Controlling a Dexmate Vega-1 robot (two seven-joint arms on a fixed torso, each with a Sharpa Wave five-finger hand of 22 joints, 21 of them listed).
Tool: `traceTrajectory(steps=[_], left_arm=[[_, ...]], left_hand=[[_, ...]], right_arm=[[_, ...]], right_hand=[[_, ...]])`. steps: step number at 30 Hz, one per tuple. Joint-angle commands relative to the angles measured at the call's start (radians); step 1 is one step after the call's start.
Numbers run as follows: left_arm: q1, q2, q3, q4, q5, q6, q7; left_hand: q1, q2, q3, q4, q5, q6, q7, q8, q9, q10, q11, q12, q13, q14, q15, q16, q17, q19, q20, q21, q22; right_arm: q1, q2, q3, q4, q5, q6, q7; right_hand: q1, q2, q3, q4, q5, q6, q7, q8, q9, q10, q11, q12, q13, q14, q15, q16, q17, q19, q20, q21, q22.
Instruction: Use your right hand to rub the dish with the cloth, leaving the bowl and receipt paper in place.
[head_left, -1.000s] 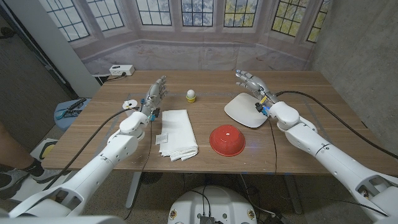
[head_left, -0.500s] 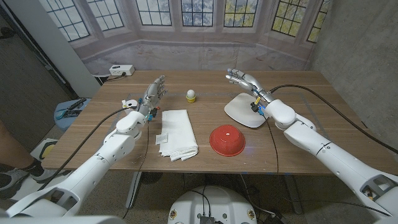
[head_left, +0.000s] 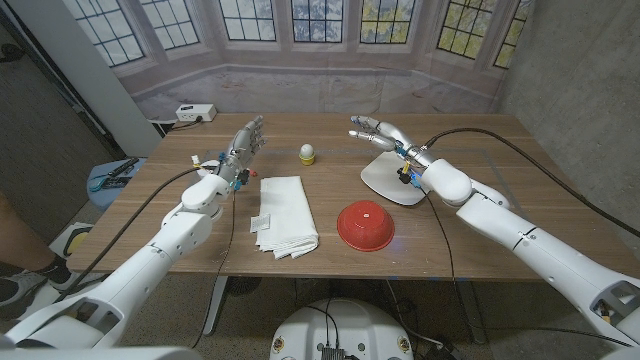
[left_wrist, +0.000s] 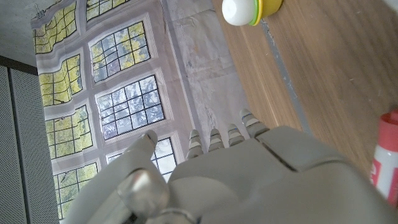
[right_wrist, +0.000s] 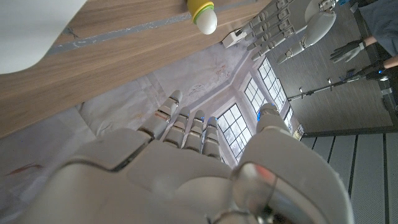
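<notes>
The white dish lies right of the table's middle. A folded white cloth lies left of middle, with a small receipt slip at its left edge. A red bowl sits upside down in front of the dish. My right hand hovers above the dish's far left corner, fingers stretched out and holding nothing. My left hand is raised beyond the cloth's far left corner, fingers extended and empty. A corner of the dish shows in the right wrist view, with my right hand below it.
A white and yellow egg-shaped object stands on the table between my hands. A small white and red item lies right of my left wrist. A white power strip rests at the table's far left corner. A person's hand shows far off.
My right hand has swung left from over the dish's far edge to beyond its far left corner. My left hand has lifted slightly. Cloth, bowl and dish are unmoved.
</notes>
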Motion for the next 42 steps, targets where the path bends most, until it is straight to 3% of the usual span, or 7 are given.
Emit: traceTrajectory(steps=[1, 16, 19, 26, 35, 42], left_arm=[[-0.003, -0.013, -0.006, 0.021, 0.007, -0.037, 0.006], [0.003, -0.004, -0.015, 0.038, -0.008, -0.041, -0.012], [0.013, 0.002, -0.02, 0.028, -0.01, -0.039, -0.006], [0.028, 0.009, -0.028, 0.017, -0.016, -0.036, 0.0], [0.039, 0.015, -0.031, 0.006, -0.018, -0.029, 0.007], [0.035, 0.008, -0.028, 0.017, -0.021, -0.032, 0.0]], left_hand=[[-0.008, -0.001, 0.002, -0.006, 0.003, 0.02, 0.001, 0.006, 0.002, 0.009, -0.002, 0.005, 0.006, 0.016, 0.004, 0.007, 0.002, 0.012, 0.006, 0.005, 0.004], [-0.01, -0.001, 0.005, -0.009, 0.003, 0.03, 0.006, 0.007, 0.003, 0.015, -0.003, 0.004, 0.006, 0.018, 0.006, 0.003, 0.002, 0.015, 0.007, 0.003, 0.004], [-0.01, -0.001, 0.006, -0.01, 0.003, 0.031, 0.006, 0.006, 0.003, 0.015, -0.003, 0.004, 0.006, 0.018, 0.005, 0.003, 0.002, 0.015, 0.007, 0.003, 0.004], [-0.011, -0.001, 0.007, -0.011, 0.002, 0.03, 0.006, 0.005, 0.003, 0.016, -0.003, 0.003, 0.006, 0.018, 0.008, 0.002, 0.002, 0.015, 0.007, 0.002, 0.004], [-0.013, -0.001, 0.008, -0.012, 0.002, 0.031, 0.007, 0.004, 0.003, 0.018, -0.001, 0.003, 0.006, 0.022, 0.013, 0.002, 0.002, 0.018, 0.009, 0.001, 0.004], [-0.014, -0.001, 0.009, -0.013, 0.002, 0.032, 0.008, 0.003, 0.003, 0.02, -0.002, 0.003, 0.006, 0.024, 0.013, 0.002, 0.003, 0.019, 0.01, 0.001, 0.004]], right_arm=[[0.017, -0.028, -0.029, -0.068, -0.101, -0.048, 0.033], [0.047, -0.035, -0.086, -0.121, -0.238, -0.102, 0.086], [0.052, -0.038, -0.097, -0.136, -0.269, -0.117, 0.097], [0.066, -0.037, -0.123, -0.164, -0.332, -0.15, 0.129], [0.083, -0.033, -0.156, -0.198, -0.401, -0.184, 0.178], [0.091, -0.04, -0.184, -0.237, -0.493, -0.215, 0.21]], right_hand=[[0.013, -0.003, 0.003, -0.007, 0.006, 0.006, -0.008, 0.003, 0.003, 0.008, -0.009, 0.006, 0.002, -0.003, -0.022, 0.003, -0.001, -0.002, 0.006, 0.0, 0.004], [0.014, -0.005, 0.002, -0.005, 0.005, -0.003, -0.012, -0.001, 0.003, -0.004, -0.013, 0.0, 0.001, -0.01, -0.012, 0.002, -0.003, -0.016, 0.021, 0.001, 0.004], [0.014, -0.006, 0.001, -0.005, 0.005, 0.003, -0.005, 0.001, 0.002, 0.001, -0.005, 0.001, 0.001, -0.009, -0.011, 0.003, -0.004, -0.016, 0.023, 0.003, 0.004], [0.019, -0.007, 0.002, -0.007, 0.004, 0.014, 0.012, 0.003, 0.001, 0.011, -0.012, 0.002, -0.002, -0.006, 0.012, 0.005, -0.005, -0.019, 0.032, 0.004, 0.004], [0.025, -0.008, 0.004, -0.009, 0.005, 0.019, 0.014, 0.003, -0.001, 0.015, -0.016, 0.001, -0.005, -0.008, 0.024, 0.005, -0.006, -0.042, 0.038, -0.001, 0.004], [0.033, -0.01, 0.006, -0.011, 0.006, 0.027, 0.01, 0.005, -0.002, 0.03, -0.019, 0.004, -0.007, -0.014, 0.027, 0.003, -0.007, -0.042, 0.061, 0.003, 0.003]])
